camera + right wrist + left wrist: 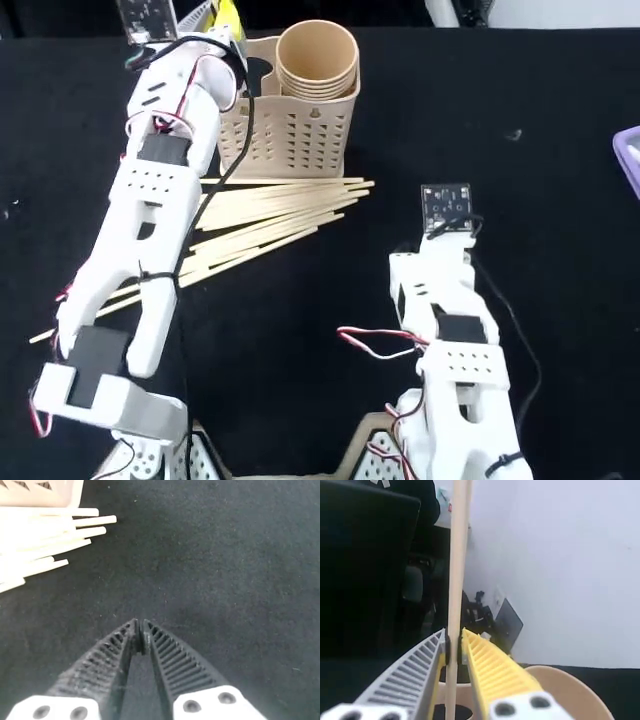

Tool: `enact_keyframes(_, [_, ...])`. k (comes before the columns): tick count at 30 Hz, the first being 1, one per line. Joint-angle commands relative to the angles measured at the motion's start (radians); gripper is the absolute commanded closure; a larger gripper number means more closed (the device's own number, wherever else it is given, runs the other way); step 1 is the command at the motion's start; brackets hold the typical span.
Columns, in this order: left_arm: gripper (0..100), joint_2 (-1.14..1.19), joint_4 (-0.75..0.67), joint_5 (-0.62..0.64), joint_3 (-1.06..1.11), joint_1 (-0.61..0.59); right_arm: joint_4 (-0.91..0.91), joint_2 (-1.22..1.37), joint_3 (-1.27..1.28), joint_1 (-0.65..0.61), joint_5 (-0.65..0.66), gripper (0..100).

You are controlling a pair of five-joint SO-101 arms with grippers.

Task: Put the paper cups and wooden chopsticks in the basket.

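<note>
A beige perforated basket [290, 140] stands at the back of the black table, with a stack of paper cups [317, 60] in its right part. Several wooden chopsticks [270, 215] lie fanned out on the cloth in front of it. My left gripper [453, 650] is shut on one wooden chopstick [456, 570], held upright over the basket's left side, beside the cup rim [570, 690]. The left arm [160, 200] stretches over the chopstick pile. My right gripper [138, 636] is shut on nothing, low over bare cloth to the right of the chopstick ends [60, 530].
A purple object [630, 155] sits at the table's right edge. The right arm [450, 320] rests at the front right. Bare black cloth lies between the arms and to the right of the basket.
</note>
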Motion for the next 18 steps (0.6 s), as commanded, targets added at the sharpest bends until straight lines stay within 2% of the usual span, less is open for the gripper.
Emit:
enact_keyframes(1, [97, -0.014, -0.008, 0.011, -0.013, 0.012, -0.023, -0.004, -0.015, -0.014, -0.003, 98.7])
enact_keyframes(14, [97, -0.014, -0.008, 0.005, 0.168, -0.002, -0.023, -0.004, -0.015, -0.014, -0.003, 98.7])
enact_keyframes(16, [93, -0.014, -0.008, 0.005, 0.189, -0.002, -0.023, -0.004, -0.013, -0.014, -0.003, 98.7])
enact_keyframes(18, [84, -0.031, -0.006, 0.005, 0.217, -0.002, -0.023, -0.004, -0.013, -0.014, -0.003, 98.7])
